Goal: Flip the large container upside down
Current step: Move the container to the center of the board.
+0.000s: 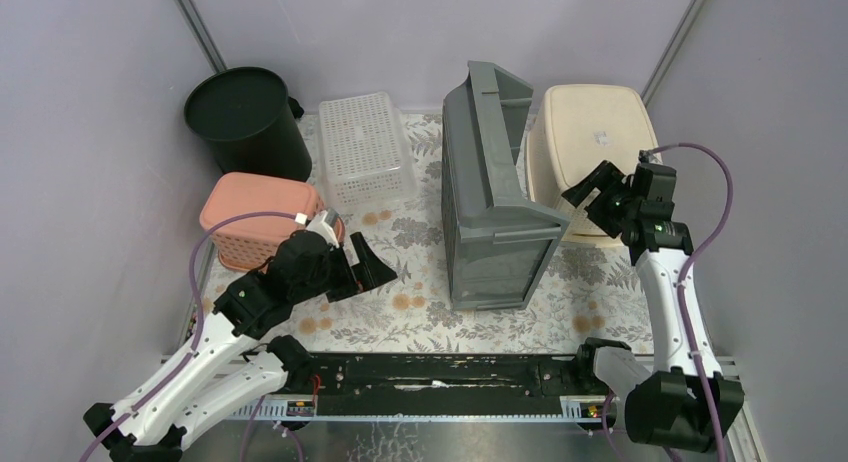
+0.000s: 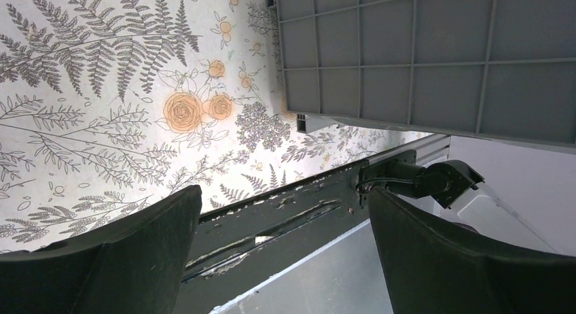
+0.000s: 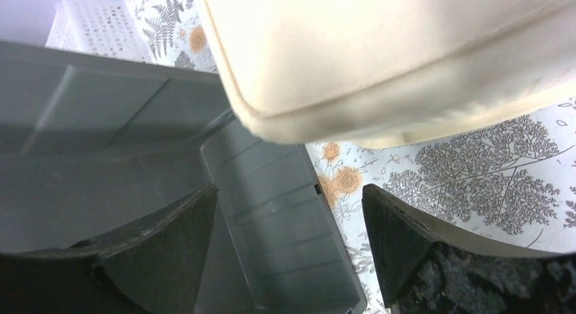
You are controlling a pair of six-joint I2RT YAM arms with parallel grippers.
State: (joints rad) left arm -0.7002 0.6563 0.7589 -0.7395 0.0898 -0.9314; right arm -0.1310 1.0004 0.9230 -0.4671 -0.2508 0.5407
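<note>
Grey container tipped on its side.
The left gripper and right gripper both gape empty; a cream tub sits just beside it.

The big gray plastic container isn't flipped yet, it's sitting up on one long side, about mid-counter. The grid-ribbed bottom faces left and the open mouth faces right. It's boxy, with a thick rim and ribbed walls.
</note>
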